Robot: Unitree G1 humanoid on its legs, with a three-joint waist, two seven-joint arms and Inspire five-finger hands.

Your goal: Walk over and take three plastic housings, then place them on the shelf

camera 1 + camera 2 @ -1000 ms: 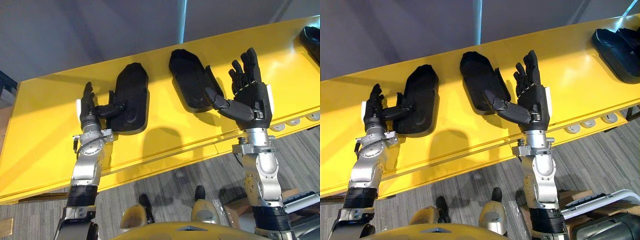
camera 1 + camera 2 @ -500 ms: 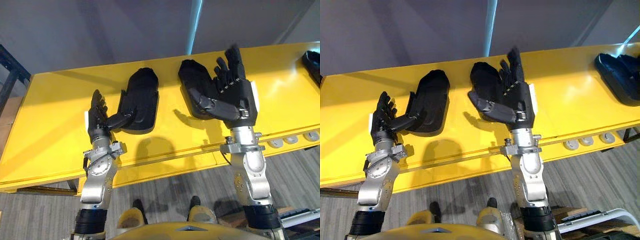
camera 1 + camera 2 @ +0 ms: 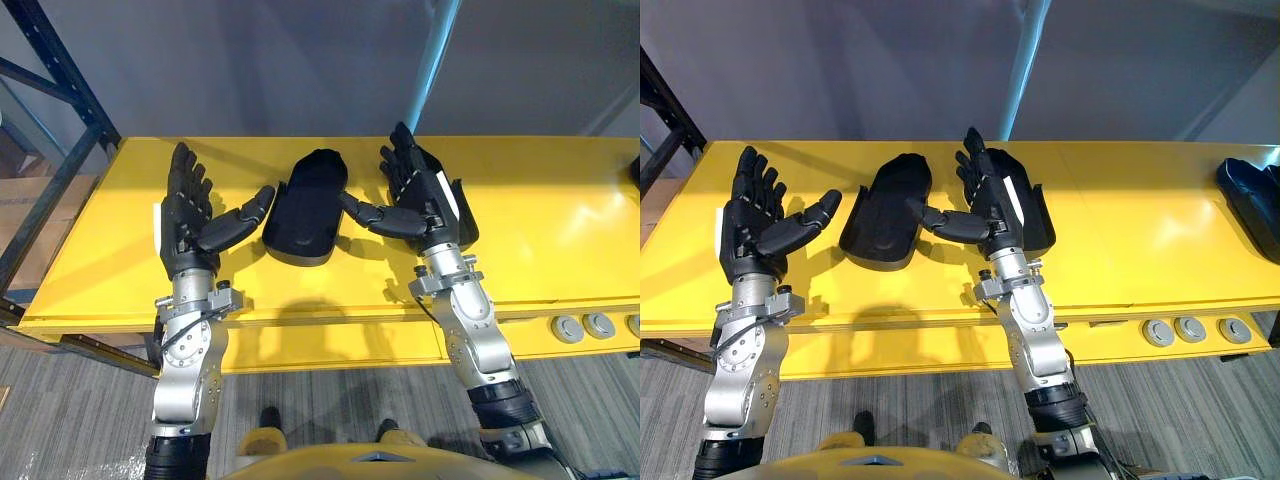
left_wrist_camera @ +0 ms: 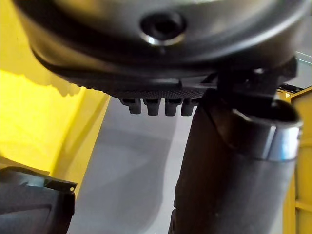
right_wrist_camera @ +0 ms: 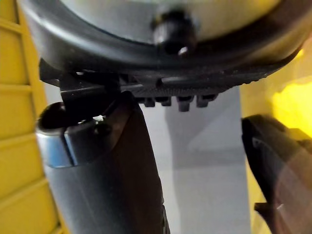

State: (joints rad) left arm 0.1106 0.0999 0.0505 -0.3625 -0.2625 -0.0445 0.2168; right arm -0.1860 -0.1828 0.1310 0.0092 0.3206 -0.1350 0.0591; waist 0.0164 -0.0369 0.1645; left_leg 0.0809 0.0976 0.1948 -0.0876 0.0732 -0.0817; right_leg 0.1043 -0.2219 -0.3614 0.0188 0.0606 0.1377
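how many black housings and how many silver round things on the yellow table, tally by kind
black housings: 3 (centre housing, covered housing partly behind the right hand, far-right housing)
silver discs: 3
total: 6

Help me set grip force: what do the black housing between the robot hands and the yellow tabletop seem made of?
Housing: likely moulded plastic, matte black; rounded shell form, almost no glare. Tabletop: seemingly painted metal or laminate, glossy yellow; it shows soft reflections, so which stays open.
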